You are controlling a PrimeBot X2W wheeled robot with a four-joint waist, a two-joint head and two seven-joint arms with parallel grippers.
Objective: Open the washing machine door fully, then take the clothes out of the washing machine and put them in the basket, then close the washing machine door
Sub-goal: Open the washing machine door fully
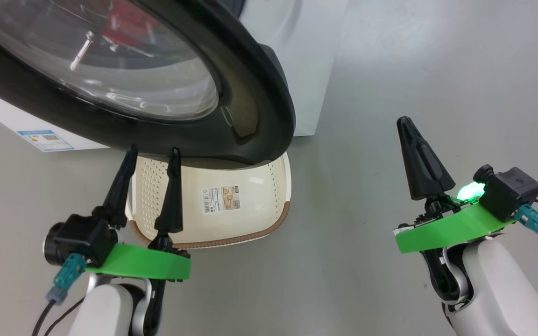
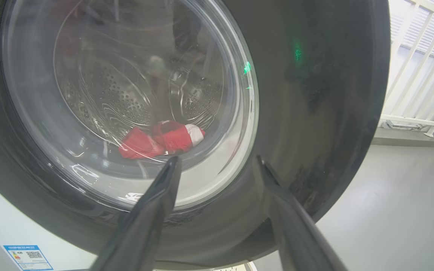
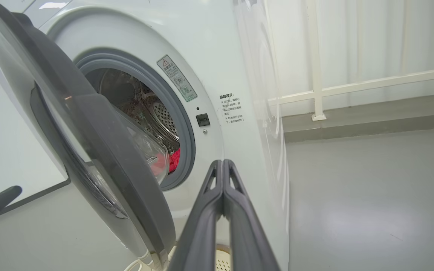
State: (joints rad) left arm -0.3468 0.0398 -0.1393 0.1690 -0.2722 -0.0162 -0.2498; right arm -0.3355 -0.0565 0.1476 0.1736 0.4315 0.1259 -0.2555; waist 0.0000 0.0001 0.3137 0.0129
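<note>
Item: washing machine (image 3: 217, 56), white front-loader.
- Blue label sticker (image 1: 45, 140) low on front, QR code, print too small to read.
- Triangle warning sticker (image 3: 176, 78) and a block of Chinese text (image 3: 232, 108) beside the grey gasket.

Washing machine door (image 1: 259, 93): partly open, overhanging the far end of the basket (image 1: 250, 219) on the floor. Basket bottom bears a paper label (image 1: 221, 198), illegible.

Clothes (image 2: 160, 139): red, in the drum behind the glass.

Left gripper (image 1: 153, 149): fingers spread wide, empty, at the door's lower rim.

Right gripper (image 1: 404, 122): fingers pressed together, empty, well right of the door.

White railing (image 3: 315, 75) behind.
</note>
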